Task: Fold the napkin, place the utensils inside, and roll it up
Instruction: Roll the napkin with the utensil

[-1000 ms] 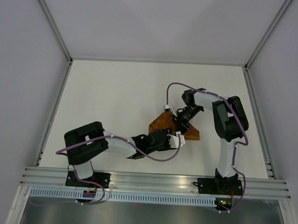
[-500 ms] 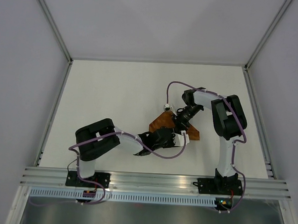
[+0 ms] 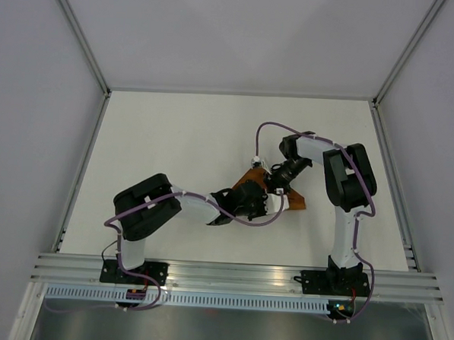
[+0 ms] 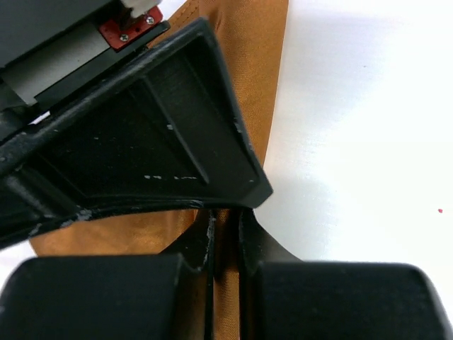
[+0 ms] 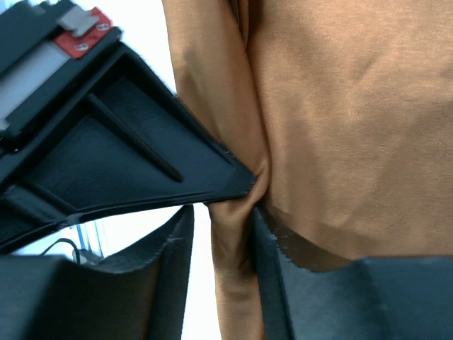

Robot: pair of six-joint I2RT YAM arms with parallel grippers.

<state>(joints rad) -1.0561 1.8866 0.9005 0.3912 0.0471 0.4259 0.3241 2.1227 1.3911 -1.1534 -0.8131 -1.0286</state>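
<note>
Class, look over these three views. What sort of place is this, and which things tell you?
Most likely a robotics lab test cell: a white table boxed in by plain grey panels, a left arm and right arm bolted to an aluminium rail at its near edge, and one rust-brown napkin.

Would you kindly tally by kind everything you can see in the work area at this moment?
rust-brown napkin: 1
grippers: 2, the left gripper and the right gripper, the left one pinching the cloth, the right one opening
white table: 1
utensils in view: 0
Total: 4
</note>
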